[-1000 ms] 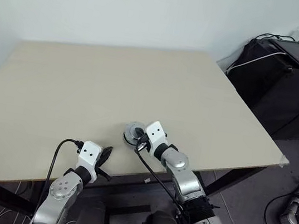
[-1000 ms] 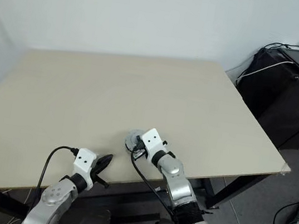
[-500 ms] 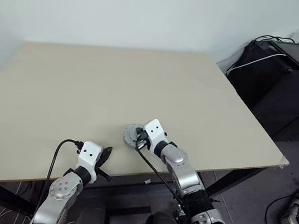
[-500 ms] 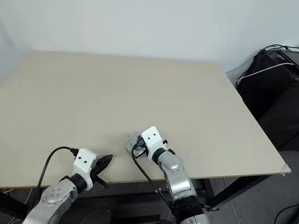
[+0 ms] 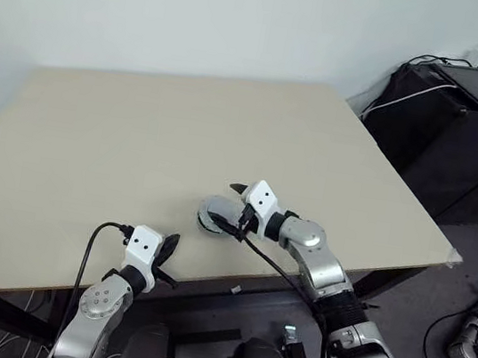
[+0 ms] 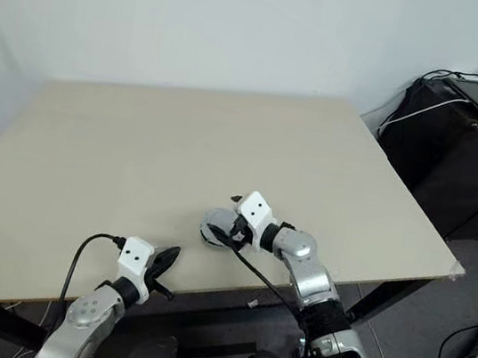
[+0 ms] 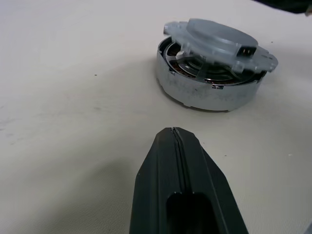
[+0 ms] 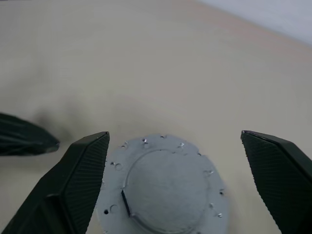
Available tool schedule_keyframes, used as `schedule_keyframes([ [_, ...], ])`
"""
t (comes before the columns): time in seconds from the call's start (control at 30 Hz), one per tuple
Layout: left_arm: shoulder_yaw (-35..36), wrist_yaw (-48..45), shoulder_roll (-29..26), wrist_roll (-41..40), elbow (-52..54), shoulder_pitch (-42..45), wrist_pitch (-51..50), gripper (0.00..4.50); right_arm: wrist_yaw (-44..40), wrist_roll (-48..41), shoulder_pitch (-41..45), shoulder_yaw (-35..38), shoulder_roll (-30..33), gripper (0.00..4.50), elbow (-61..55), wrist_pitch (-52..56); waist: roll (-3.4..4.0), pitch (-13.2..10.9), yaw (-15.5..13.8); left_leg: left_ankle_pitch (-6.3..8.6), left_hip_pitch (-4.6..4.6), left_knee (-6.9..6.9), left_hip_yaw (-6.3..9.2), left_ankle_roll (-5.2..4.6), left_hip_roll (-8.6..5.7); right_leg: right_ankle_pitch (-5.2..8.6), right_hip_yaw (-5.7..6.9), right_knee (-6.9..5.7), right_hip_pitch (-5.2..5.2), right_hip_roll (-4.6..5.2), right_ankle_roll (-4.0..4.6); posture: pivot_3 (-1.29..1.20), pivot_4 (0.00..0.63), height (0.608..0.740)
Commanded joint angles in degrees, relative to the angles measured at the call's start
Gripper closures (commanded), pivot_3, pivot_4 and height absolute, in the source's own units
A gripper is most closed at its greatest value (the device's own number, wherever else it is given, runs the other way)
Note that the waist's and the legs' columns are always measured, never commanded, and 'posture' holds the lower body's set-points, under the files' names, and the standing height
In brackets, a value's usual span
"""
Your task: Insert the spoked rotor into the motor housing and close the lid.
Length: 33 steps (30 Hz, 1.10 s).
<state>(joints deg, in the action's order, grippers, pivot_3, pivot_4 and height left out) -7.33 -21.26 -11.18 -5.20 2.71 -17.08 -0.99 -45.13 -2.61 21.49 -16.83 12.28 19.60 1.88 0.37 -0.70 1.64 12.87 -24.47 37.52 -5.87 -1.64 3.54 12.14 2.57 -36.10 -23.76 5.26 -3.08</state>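
Right pincer (image 8: pixel 175 180) gapes wide over the lid (image 7: pixel 219 41), holding nothing; a second ago it sat closed on it. Left pincer (image 7: pixel 176 141) shut, empty. Lid rests askew on the motor housing (image 7: pixel 207 90) on the worktop (image 5: pixel 138 128). Rigid, smooth metal, likely weighty: grip the rim, press level

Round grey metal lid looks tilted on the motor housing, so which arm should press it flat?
Right. The right gripper hangs open directly above the round grey metal lid, which sits askew on the grey-shelled motor housing. The left gripper is shut, back at the wooden table's near edge.
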Motion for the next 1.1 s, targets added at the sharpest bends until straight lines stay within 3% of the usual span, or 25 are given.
schedule_keyframes([
  [0.03,0.12,0.23,0.37,-0.12,1.9,0.9,0.97,4.5,-4.23,-1.22,3.18,0.12,0.29,0.04,2.88,-1.0,0.0,0.0,-0.02,0.0,0.0,0.01,-0.01,0.0,0.0,0.0,0.0,0.0,0.01,0.0,0.0,0.0,0.0,0.74],
  [0.93,1.34,3.61,1.2,-0.25,5.2,-3.26,1.77,4.5,-9.82,2.06,14.25,0.36,-2.24,0.04,26.92,-5.12,0.03,-0.01,0.1,0.0,0.01,0.04,-0.07,0.01,0.0,-0.12,-0.01,-0.06,0.0,-0.01,0.18,0.0,0.0,0.74],
  [1.1,1.34,3.83,1.15,-0.37,5.37,-3.46,1.71,4.5,-9.81,1.57,14.16,1.47,-2.44,1.21,26.98,-4.52,0.04,-0.01,0.14,0.0,0.01,0.04,-0.06,0.01,0.01,-0.12,0.0,-0.09,0.0,-0.01,0.17,0.0,0.0,0.74],
])
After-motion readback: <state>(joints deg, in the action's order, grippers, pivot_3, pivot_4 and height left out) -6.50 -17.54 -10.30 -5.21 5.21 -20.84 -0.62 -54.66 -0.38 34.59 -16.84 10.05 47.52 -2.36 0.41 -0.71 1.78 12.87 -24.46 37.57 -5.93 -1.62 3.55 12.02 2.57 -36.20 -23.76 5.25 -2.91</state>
